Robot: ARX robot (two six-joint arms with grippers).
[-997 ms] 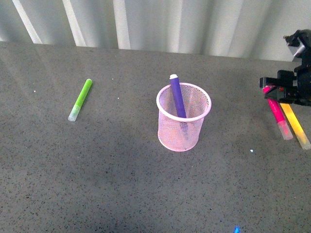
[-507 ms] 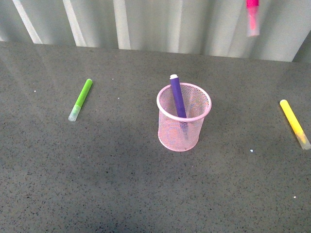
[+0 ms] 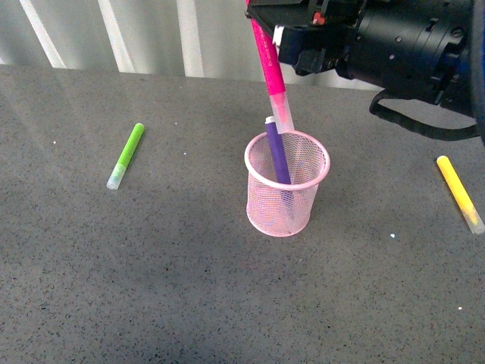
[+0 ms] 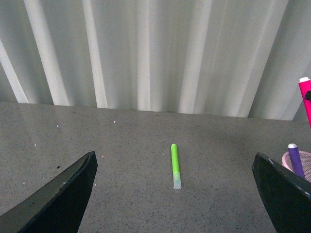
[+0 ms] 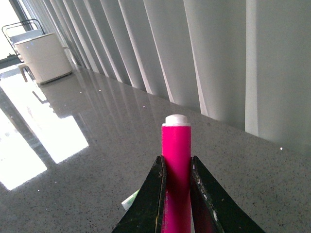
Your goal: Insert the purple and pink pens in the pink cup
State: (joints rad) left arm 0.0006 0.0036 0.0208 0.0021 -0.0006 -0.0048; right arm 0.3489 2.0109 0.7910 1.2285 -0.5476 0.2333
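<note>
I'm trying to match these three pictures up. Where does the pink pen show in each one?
Front view: the pink pen hangs tilted over the pink cup, clear cap down.
Left wrist view: the pen is a sliver at the picture's edge, near the purple pen.
Right wrist view: the pen, close up, clamped between the right fingers.
Shared landmark: the white curtain.

Purple pen [image 3: 277,155] leans in pink cup [image 3: 262,208]; pink pen [image 3: 269,57] hangs tilted above.

The pale pink mesh cup [image 3: 286,199] is half veiling the dark purple marker [image 3: 276,152]; the black right gripper [image 3: 262,13] is covering one end of the magenta-pink marker [image 3: 269,64].
</note>
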